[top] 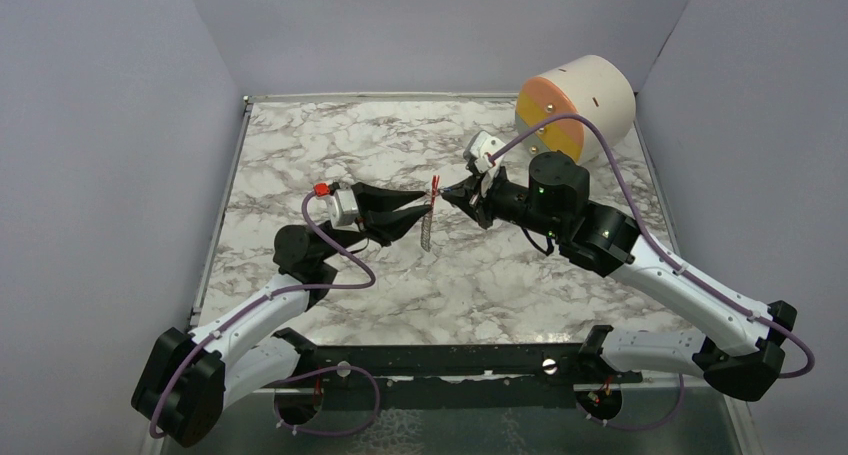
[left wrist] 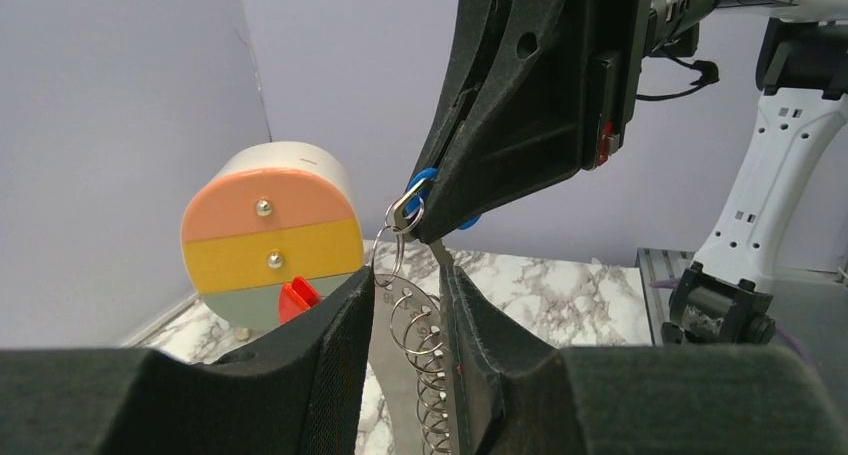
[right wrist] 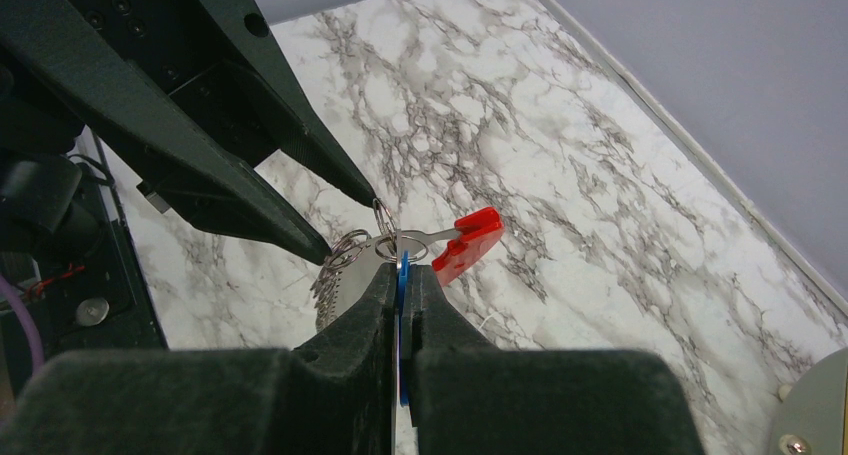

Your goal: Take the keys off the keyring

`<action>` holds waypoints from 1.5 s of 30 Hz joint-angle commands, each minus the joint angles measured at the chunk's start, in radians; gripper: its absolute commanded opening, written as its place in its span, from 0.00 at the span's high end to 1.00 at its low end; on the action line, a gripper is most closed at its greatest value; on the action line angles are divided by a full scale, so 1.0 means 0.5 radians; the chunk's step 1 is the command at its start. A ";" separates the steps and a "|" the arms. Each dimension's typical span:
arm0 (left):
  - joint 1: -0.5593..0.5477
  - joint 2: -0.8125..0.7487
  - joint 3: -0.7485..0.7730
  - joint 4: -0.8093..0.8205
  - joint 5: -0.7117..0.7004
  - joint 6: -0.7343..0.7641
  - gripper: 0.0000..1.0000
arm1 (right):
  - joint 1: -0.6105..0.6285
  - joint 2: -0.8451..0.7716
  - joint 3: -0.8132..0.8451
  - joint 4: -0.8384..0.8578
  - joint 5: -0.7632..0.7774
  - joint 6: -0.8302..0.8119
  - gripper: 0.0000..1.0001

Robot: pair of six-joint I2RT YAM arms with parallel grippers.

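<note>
A white surface point(top: 330, 145) veined with grey marbling fills the middle of the top view, with a thin pale metal strip point(top: 380, 97) along its far side. Plain lavender-grey walls enclose it: a left wall point(top: 100, 125), a far wall point(top: 440, 25) and a right wall point(top: 760, 105). In the far right corner a cream drum point(top: 600, 95) lies on its side, its round face banded peach, yellow and grey-green. A black rail point(top: 450, 360) runs along the near edge. The light is soft and even.

No text, label, brand, number or sign is legible on anything here.
</note>
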 commanded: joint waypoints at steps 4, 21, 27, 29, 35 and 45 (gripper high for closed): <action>0.003 0.034 -0.003 0.204 0.015 -0.072 0.68 | 0.017 -0.036 -0.023 0.105 -0.068 0.033 0.99; 0.003 0.155 0.013 0.326 0.048 -0.137 0.70 | 0.035 -0.030 -0.028 0.113 -0.089 0.027 0.99; 0.003 0.124 -0.054 0.329 -0.055 -0.118 0.58 | 0.037 -0.044 -0.031 0.115 -0.070 0.023 0.99; 0.003 0.103 -0.065 0.314 -0.076 -0.105 0.55 | 0.037 -0.045 -0.034 0.113 -0.068 0.022 0.99; 0.003 0.083 -0.060 0.279 -0.093 -0.087 0.52 | 0.039 -0.040 -0.037 0.115 -0.057 0.018 0.99; 0.003 0.085 -0.056 0.275 -0.038 -0.092 0.50 | 0.040 -0.039 -0.030 0.119 -0.066 0.014 0.99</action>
